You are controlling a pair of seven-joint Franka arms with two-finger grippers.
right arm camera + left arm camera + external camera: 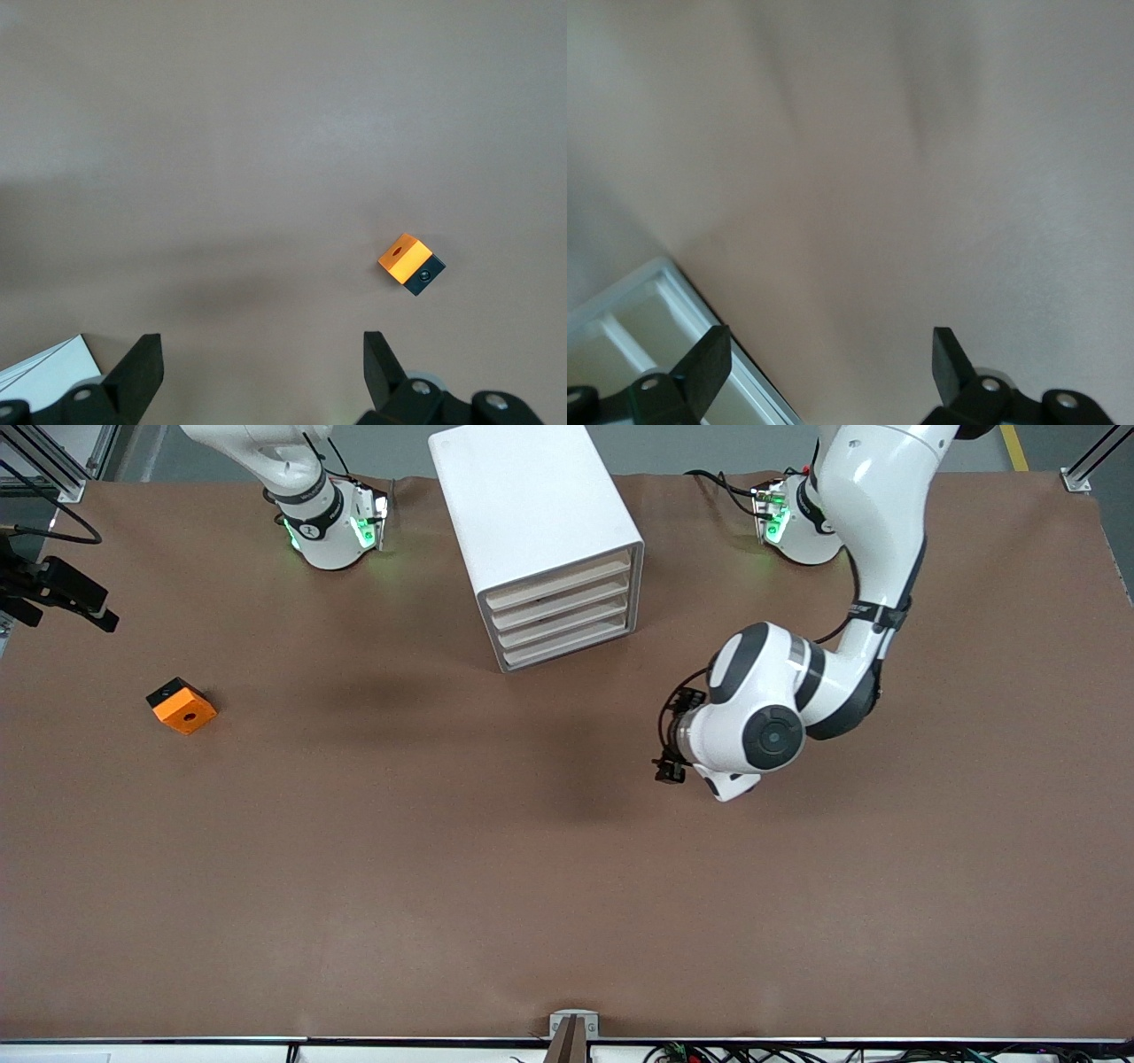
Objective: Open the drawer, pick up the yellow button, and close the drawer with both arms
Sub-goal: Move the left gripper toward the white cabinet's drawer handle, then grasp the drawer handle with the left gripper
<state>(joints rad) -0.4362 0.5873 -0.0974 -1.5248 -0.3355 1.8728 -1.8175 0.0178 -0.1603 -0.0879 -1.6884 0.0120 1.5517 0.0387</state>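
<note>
A brown desk (443,868) carries a white cabinet (532,522) with 4 drawers (563,615), all pushed in. No readable writing shows anywhere. The button cannot be seen, so its place and heading cannot be told.

The left arm (797,691) bends over the desk. Its pincer (828,359) hangs released, fingers (704,363) spread wide, above bare desk just in front of the cabinet's drawer face, whose corner shows in the left wrist view.

The right pincer (261,359) is also released, fingers wide, over bare desk. An orange block (405,254) with 1 hole on a black base lies on the desk ahead of it, well apart, near the right arm's end.
</note>
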